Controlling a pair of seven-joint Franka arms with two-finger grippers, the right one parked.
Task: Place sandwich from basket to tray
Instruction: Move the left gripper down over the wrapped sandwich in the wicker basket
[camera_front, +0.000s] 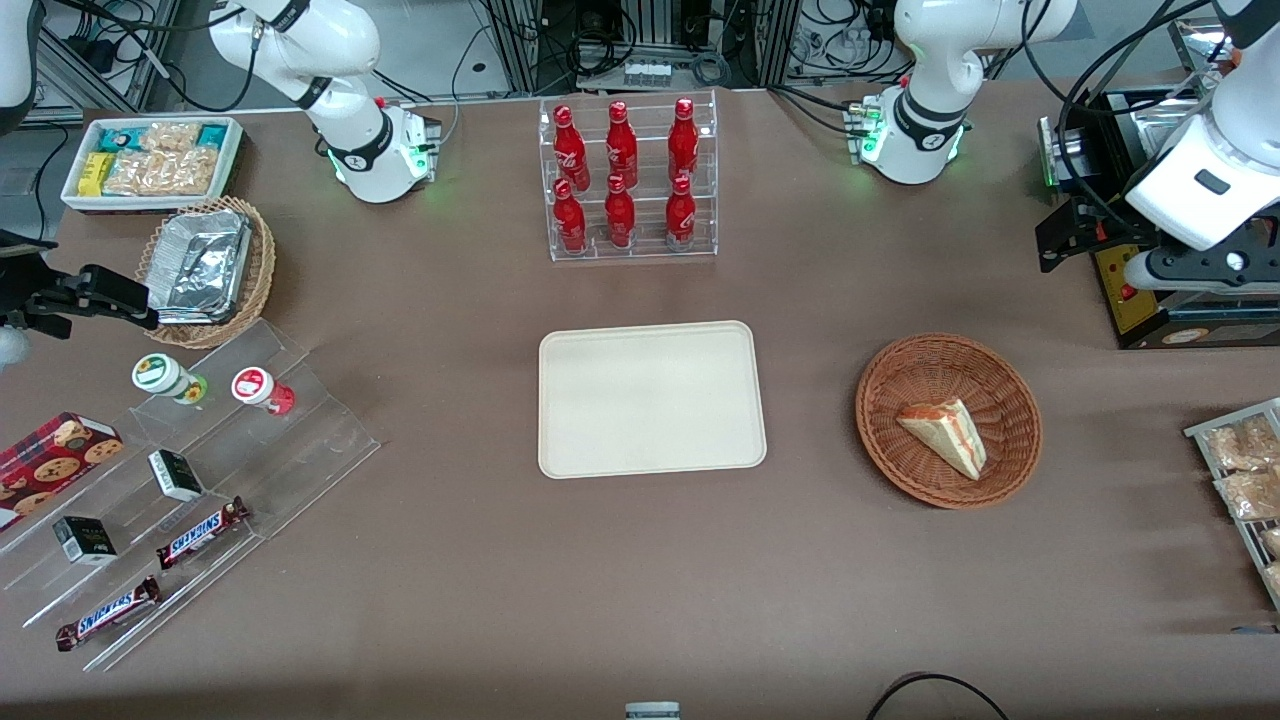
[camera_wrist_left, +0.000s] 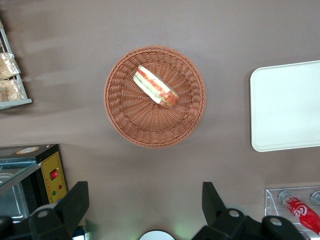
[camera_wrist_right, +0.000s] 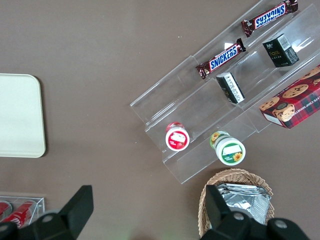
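Note:
The sandwich (camera_front: 945, 435) (camera_wrist_left: 156, 86), a pale wedge with orange-red and green filling, lies in the round reddish-brown wicker basket (camera_front: 900, 370) (camera_wrist_left: 125, 115). The cream tray (camera_front: 650, 400) (camera_wrist_left: 285, 105) lies flat beside the basket, toward the parked arm's end, with nothing on it. My left gripper (camera_front: 1062, 238) (camera_wrist_left: 145, 192) hangs high over the table, farther from the front camera than the basket and toward the working arm's end. Its fingers (camera_wrist_left: 80, 197) are spread open with only bare table between them.
A clear rack of red bottles (camera_front: 628, 180) (camera_wrist_left: 300, 207) stands farther from the front camera than the tray. A black machine with a yellow panel (camera_front: 1130, 290) (camera_wrist_left: 52, 175) sits below the gripper. A rack of bagged snacks (camera_front: 1245, 470) (camera_wrist_left: 10, 80) lies at the working arm's end.

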